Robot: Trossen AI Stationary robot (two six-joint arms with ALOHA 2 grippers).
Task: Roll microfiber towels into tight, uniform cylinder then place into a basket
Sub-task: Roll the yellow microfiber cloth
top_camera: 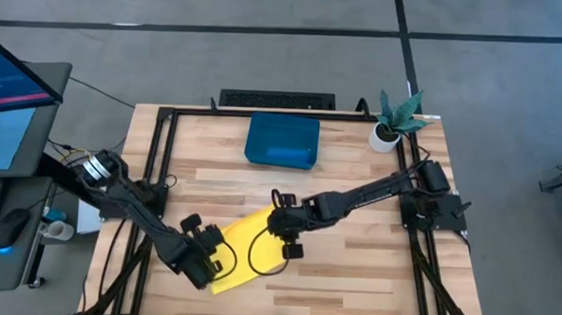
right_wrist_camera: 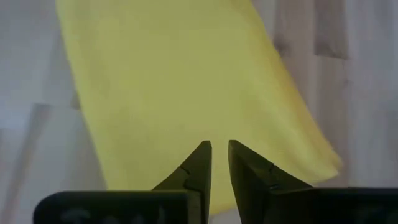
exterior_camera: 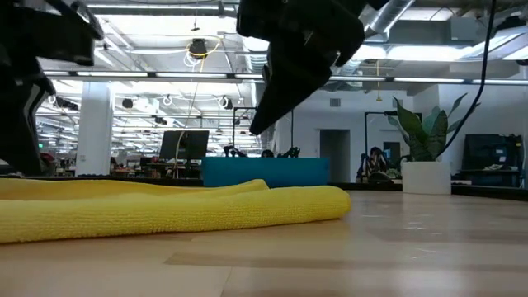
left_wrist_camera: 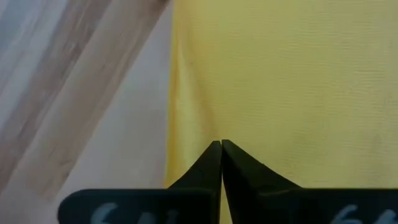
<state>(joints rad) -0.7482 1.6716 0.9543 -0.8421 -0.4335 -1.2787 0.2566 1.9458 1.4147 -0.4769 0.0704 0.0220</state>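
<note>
**Rolling not yet begun: both claws sit over the folded yellow towel**

Gripping looks like the step in hand. The yellow towel (top_camera: 244, 248) lies flat and folded, a long strip low and left of centre in the high view. The left gripper (left_wrist_camera: 221, 144) has its fingers pressed together at the towel's lower-left end (whether cloth is pinched between them I cannot tell). The right gripper (right_wrist_camera: 219, 144) hovers at the upper-right end, fingers narrowly apart. Next, a matched, even turn would be needed. The basket (top_camera: 282, 140) sits upper centre, something blue inside.

Bright, even light — wrist views perhaps blurred.
</note>
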